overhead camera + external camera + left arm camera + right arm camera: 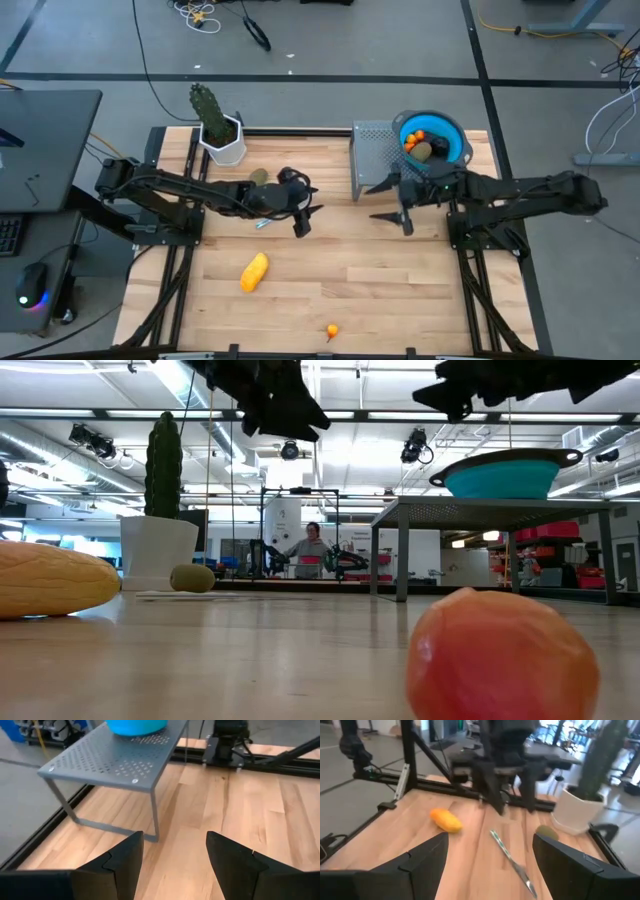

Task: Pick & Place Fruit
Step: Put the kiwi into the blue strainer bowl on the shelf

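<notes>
Both tools are hanging open and empty above the counter point(380, 280). The left tool point(303, 221) is sitting mid-counter, near the knife point(262, 224); the right tool point(392, 200) is sitting beside the metal stand point(372, 150). The yellow fruit point(254, 271) and one small orange fruit point(331, 329) are lying on the counter, an olive-green fruit point(259, 177) is lying beside the cactus pot point(225, 143), and others are sitting in the blue bowl point(452, 140).

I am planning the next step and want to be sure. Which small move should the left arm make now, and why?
Probably lower the left pincer toward the olive-green fruit beside the cactus pot. Its fingers are open with nothing between them, it hangs above the table, and that fruit lies nearest. The blue bowl on the grey rack already holds some fruit; the yellow fruit also waits.
</notes>
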